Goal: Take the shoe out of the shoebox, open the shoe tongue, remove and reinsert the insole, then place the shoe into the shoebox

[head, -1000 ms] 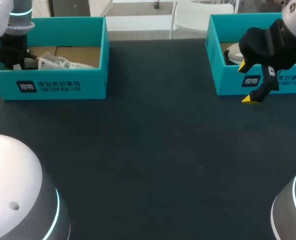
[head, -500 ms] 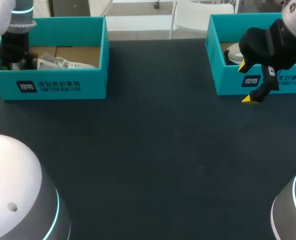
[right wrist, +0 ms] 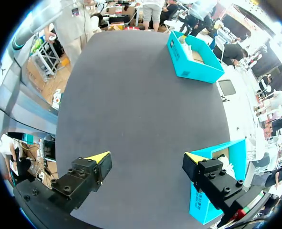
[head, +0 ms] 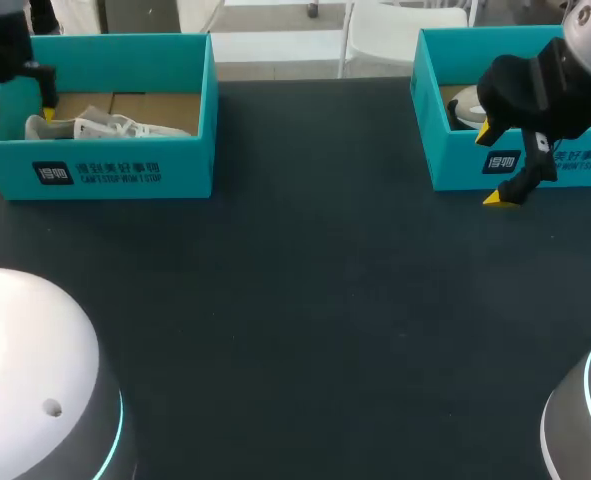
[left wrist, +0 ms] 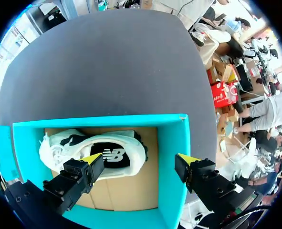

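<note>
Standing off to the side, I could see the white sneaker with black patches lying inside the teal cardboard shoebox at the far left of the dark table top. It was tucked along the long wall that faced the middle of the table, and bare brown cardboard floor showed on its other side. The left gripper hung above one end of that box, claws spread wide and holding nothing. One yellow tip sat over the sneaker's dark side patch. The other lined up roughly over the short end wall, so that wall was the tight spot. That end of the box also sat close to the table's edge.

Over on the far right sat the second teal cardboard shoebox with a white rounded thing inside, couldn't tell exactly what. The right gripper hovered just outside its near wall, claws also wide apart, only table under the gap. From its wrist camera, one finger was just beside the box's corner and the other was out over open table.

Between the two boxes ran a wide stretch of dark table, and the far edge passed close behind them.
</note>
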Motion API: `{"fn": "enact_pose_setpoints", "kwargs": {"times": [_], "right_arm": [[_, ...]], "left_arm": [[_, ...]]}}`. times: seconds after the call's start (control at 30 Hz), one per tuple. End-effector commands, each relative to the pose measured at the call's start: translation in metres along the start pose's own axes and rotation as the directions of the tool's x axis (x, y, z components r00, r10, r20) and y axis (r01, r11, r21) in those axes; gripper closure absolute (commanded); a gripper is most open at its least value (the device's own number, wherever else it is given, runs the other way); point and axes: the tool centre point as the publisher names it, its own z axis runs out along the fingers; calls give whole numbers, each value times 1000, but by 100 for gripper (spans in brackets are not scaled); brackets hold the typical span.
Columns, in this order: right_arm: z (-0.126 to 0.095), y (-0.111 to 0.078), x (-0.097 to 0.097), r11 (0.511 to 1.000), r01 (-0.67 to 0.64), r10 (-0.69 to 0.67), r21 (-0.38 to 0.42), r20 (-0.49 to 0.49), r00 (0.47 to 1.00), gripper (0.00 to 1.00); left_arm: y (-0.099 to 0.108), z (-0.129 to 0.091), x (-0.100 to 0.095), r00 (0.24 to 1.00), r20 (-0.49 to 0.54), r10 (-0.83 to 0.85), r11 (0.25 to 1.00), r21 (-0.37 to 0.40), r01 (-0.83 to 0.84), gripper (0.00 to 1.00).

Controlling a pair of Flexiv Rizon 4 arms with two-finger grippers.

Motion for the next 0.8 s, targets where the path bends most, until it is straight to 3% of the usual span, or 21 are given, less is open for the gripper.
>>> {"fn": "enact_pose_setpoints", "kwargs": {"times": [0.03,0.2,0.37,0.5,0.63,0.8], "right_arm": [[1,2,-2,1000,0,0,4,-4,1000,0],[1,2,-2,1000,0,0,4,-4,1000,0],[1,2,-2,1000,0,0,4,-4,1000,0],[-3,-2,-38,982,-188,188,-19,-26,982,0],[-9,-13,-67,897,-438,435,-55,-62,898,0],[-24,-32,-95,701,-710,711,-64,-10,703,0]], "left_arm": [[-14,-33,3,1000,13,-10,1000,10,10,0],[-30,-57,7,998,50,-30,999,47,28,0],[-30,-57,7,998,50,-30,999,47,28,0],[-30,-57,7,998,50,-30,999,47,28,0],[-30,-57,7,998,50,-30,999,47,28,0],[-30,-57,7,998,50,-30,999,47,28,0]]}}
